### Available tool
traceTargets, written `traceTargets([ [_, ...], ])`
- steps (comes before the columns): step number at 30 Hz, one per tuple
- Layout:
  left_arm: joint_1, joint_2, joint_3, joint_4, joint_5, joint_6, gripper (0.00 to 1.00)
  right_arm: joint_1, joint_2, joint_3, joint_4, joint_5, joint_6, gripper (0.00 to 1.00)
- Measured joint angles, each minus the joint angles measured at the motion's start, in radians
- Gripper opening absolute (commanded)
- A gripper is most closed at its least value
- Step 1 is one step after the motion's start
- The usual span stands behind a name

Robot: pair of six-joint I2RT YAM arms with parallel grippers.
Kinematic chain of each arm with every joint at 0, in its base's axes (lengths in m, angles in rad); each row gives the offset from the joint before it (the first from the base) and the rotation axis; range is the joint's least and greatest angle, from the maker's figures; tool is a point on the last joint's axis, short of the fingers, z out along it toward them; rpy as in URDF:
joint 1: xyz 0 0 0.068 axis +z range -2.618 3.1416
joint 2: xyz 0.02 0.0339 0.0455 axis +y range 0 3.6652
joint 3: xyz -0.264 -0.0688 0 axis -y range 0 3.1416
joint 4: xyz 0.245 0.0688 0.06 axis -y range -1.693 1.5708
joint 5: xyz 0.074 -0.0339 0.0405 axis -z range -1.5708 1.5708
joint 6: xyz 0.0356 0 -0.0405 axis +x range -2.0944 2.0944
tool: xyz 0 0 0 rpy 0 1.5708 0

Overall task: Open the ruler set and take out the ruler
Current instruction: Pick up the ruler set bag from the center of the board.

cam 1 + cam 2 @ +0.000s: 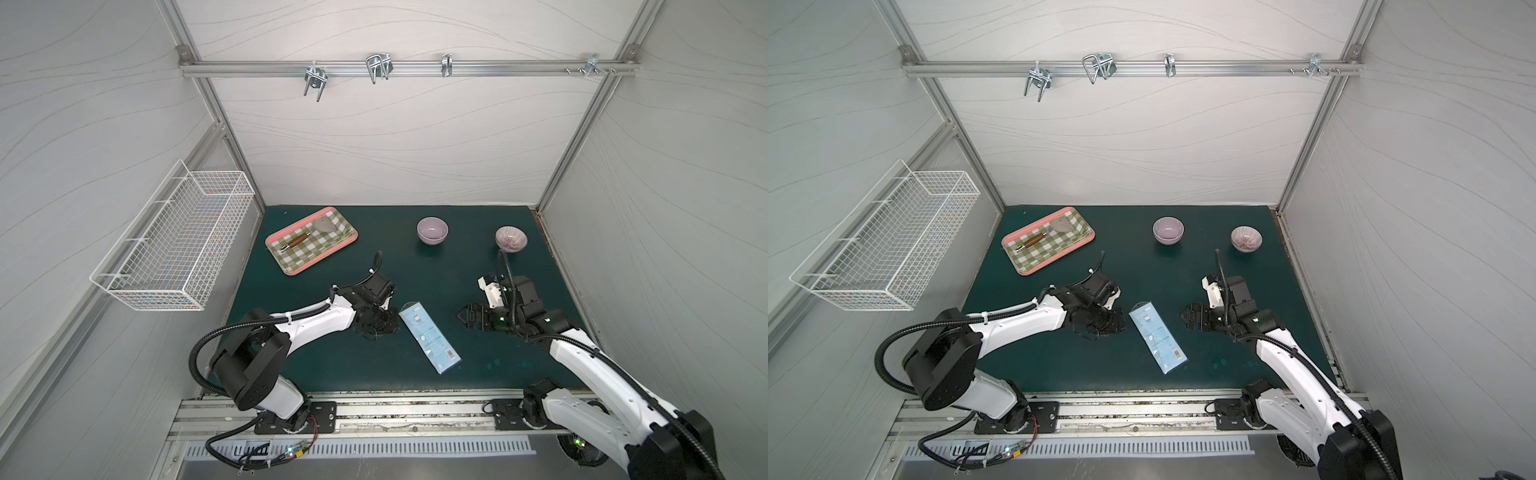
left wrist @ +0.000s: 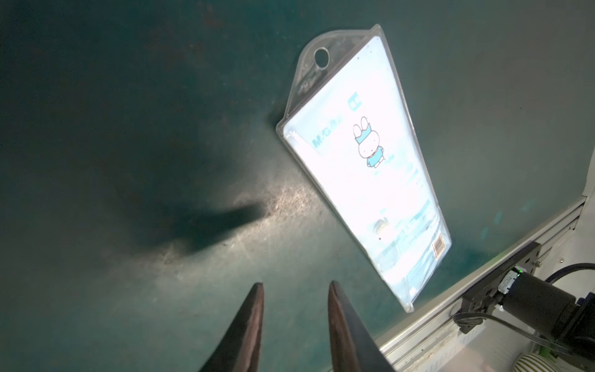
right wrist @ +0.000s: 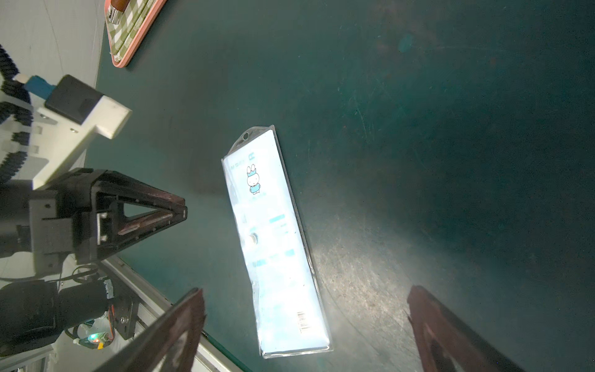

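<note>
The ruler set [image 1: 429, 336] [image 1: 1157, 337] is a long light-blue card package in a clear sleeve. It lies flat on the green mat near the front, hang tab pointing away from the front rail, sleeve closed. The ruler itself is hidden inside. My left gripper [image 1: 392, 321] [image 2: 296, 285] hovers low just left of the tab end, its jaws a narrow gap apart over bare mat, holding nothing. My right gripper [image 1: 462, 316] [image 3: 307, 291] stands wide open to the right of the ruler set [image 3: 277, 244], apart from it. The package [image 2: 370, 167] glares white in the left wrist view.
A pink-rimmed checked tray [image 1: 324, 257] with a spatula sits at the back left. Two small bowls [image 1: 432, 230] [image 1: 511, 238] stand at the back. A white wire basket [image 1: 178, 245] hangs on the left wall. The metal front rail [image 1: 395, 411] runs close to the package's barcode end.
</note>
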Motion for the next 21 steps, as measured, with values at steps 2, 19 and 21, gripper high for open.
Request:
traceTargets([
  [2, 0.0, 0.024, 0.0, 0.037, 0.006, -0.025, 0.36, 0.0, 0.0, 0.0, 0.001, 0.0, 0.0, 0.99],
  [19, -0.008, 0.162, -0.017, 0.323, 0.065, -0.198, 0.39, 0.005, 0.024, -0.033, 0.029, -0.051, 0.005, 0.98],
  [21, -0.009, 0.163, -0.024, 0.33, 0.066, -0.203, 0.39, 0.01, 0.039, -0.056, 0.043, -0.062, 0.012, 0.92],
])
